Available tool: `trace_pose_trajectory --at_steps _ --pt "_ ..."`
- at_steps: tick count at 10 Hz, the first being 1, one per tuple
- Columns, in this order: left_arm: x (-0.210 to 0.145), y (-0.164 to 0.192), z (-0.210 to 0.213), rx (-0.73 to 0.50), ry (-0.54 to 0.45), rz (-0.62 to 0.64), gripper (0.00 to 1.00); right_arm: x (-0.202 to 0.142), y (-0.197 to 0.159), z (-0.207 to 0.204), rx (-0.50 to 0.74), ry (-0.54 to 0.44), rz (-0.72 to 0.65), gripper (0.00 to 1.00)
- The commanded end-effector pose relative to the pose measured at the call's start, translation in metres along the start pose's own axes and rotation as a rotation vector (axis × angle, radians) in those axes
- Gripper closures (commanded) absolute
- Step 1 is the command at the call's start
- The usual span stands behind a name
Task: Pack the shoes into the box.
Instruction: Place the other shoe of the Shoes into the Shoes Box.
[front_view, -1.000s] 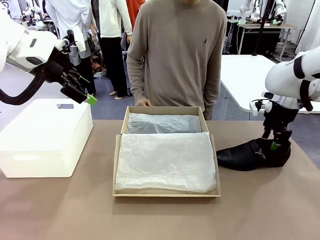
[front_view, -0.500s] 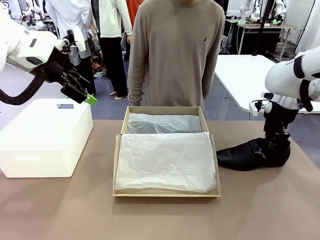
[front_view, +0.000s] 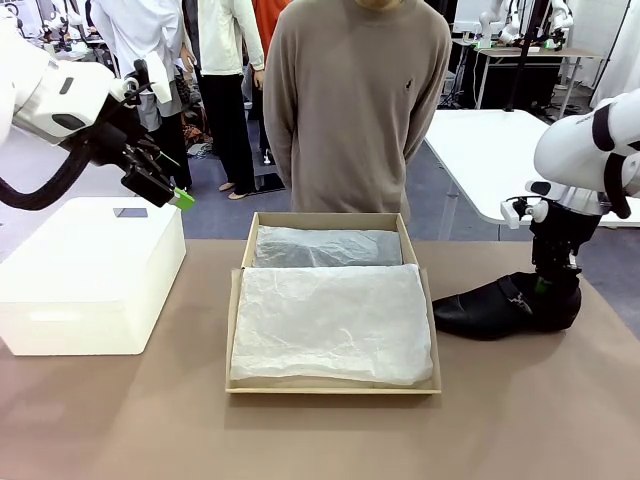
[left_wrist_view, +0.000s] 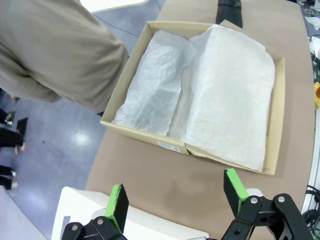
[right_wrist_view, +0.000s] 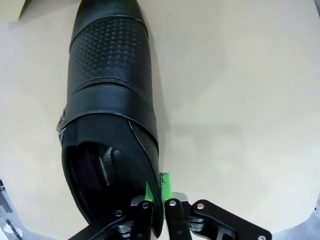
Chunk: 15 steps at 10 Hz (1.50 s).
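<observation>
The right jaws are pinched shut on the heel rim of the glossy black leather shoe (front_view: 500, 305), lying on the tabletop (front_view: 520, 400) just right of the tissue-lined brown cardboard shoebox (front_view: 330, 386), toe pointing left at it; left jaws gape empty.

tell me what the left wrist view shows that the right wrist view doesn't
Left wrist view: the open left hand above a white box, the tissue-lined cardboard box, a person's sweater. Right wrist view: the right hand shut on the black shoe at its heel. Both: the brown table, and probably the shoe, a dark tip past the cardboard box in the left wrist view.
</observation>
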<state>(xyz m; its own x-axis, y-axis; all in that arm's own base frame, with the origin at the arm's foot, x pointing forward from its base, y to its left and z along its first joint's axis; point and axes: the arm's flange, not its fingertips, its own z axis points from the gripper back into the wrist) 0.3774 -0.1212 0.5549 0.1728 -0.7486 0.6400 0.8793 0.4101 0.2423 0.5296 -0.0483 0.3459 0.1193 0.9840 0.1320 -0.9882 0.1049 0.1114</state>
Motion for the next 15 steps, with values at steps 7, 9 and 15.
trace_pose_trajectory --at_steps 7,9,15 --pt "-0.001 0.000 -0.001 -0.009 -0.010 0.008 0.00 0.021 0.003 0.103 -0.059 -0.029 -0.268 1.00" --pt "-0.001 0.000 -0.001 -0.009 -0.010 0.008 0.00 0.030 0.008 0.121 -0.081 -0.044 -0.400 1.00" --pt "-0.001 0.000 -0.001 -0.009 -0.010 0.008 0.00 0.030 0.012 0.127 -0.102 -0.038 -0.443 1.00"
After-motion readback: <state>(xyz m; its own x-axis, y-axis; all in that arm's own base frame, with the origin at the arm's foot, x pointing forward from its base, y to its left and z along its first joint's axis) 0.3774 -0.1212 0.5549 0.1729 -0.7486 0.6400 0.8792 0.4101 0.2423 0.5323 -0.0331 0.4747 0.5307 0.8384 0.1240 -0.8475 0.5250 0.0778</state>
